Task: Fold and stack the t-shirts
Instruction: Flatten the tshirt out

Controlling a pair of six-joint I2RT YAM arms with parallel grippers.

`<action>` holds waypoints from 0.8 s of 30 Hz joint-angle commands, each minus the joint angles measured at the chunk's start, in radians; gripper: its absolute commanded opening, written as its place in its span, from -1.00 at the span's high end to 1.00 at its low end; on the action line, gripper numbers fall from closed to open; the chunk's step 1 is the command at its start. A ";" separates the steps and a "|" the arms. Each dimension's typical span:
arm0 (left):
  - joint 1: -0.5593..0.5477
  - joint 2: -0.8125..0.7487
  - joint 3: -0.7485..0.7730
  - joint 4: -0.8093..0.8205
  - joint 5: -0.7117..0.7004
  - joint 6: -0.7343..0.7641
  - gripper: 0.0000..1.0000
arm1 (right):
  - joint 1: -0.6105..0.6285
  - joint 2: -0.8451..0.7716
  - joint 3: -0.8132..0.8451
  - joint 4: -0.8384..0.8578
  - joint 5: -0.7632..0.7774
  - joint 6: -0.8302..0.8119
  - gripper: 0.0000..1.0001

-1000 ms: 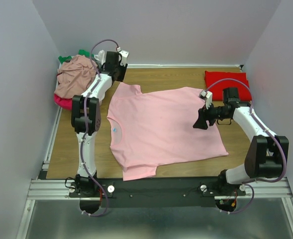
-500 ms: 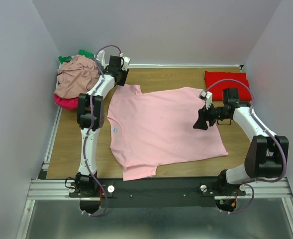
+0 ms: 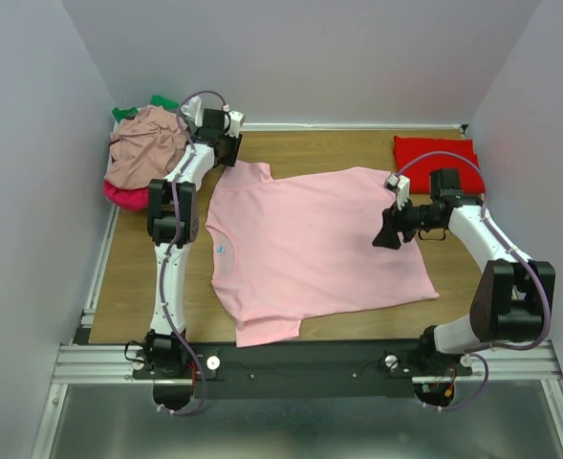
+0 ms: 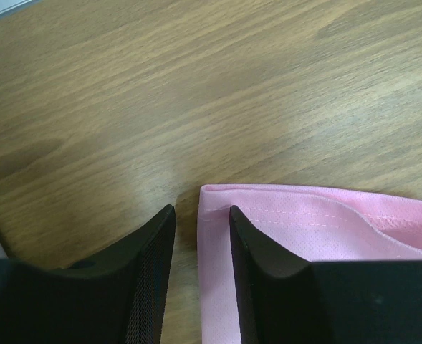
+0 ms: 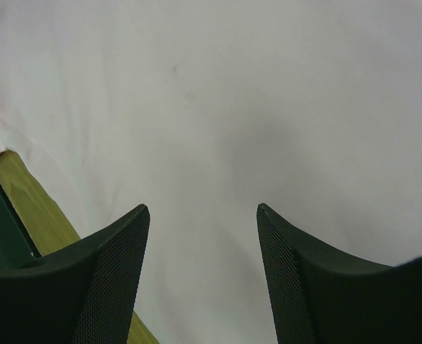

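A light pink t-shirt (image 3: 310, 239) lies spread flat on the wooden table, its small blue neck label towards the left. My left gripper (image 3: 227, 158) is low at the far-left sleeve. In the left wrist view the jaws (image 4: 202, 215) stand open with a narrow gap. The sleeve's hemmed corner (image 4: 325, 222) lies partly between them, and one finger (image 4: 264, 254) is over the cloth. My right gripper (image 3: 384, 235) hovers open above the shirt's right part, with pale cloth (image 5: 218, 107) below the jaws (image 5: 203, 211) and nothing between them. A folded red t-shirt (image 3: 436, 158) rests at the back right.
A heap of t-shirts sits at the back left: dusty rose (image 3: 147, 143) on top, magenta (image 3: 119, 194) beneath, green (image 3: 124, 113) behind. Grey walls close in the table on three sides. Bare wood (image 3: 338, 148) shows behind the pink shirt.
The left arm has shifted slightly at the sleeve corner and its jaws have narrowed a little. The right arm and the shirt have not moved.
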 commanded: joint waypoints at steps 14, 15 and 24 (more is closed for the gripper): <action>0.011 0.053 0.061 -0.068 0.088 -0.057 0.24 | -0.026 -0.009 -0.010 0.013 -0.001 0.007 -0.38; 0.011 0.058 0.067 -0.080 0.079 -0.059 0.25 | -0.026 -0.012 -0.010 0.013 -0.003 0.007 -0.38; 0.012 0.058 0.077 -0.098 0.062 -0.074 0.59 | -0.035 -0.025 -0.012 0.011 -0.010 0.008 -0.37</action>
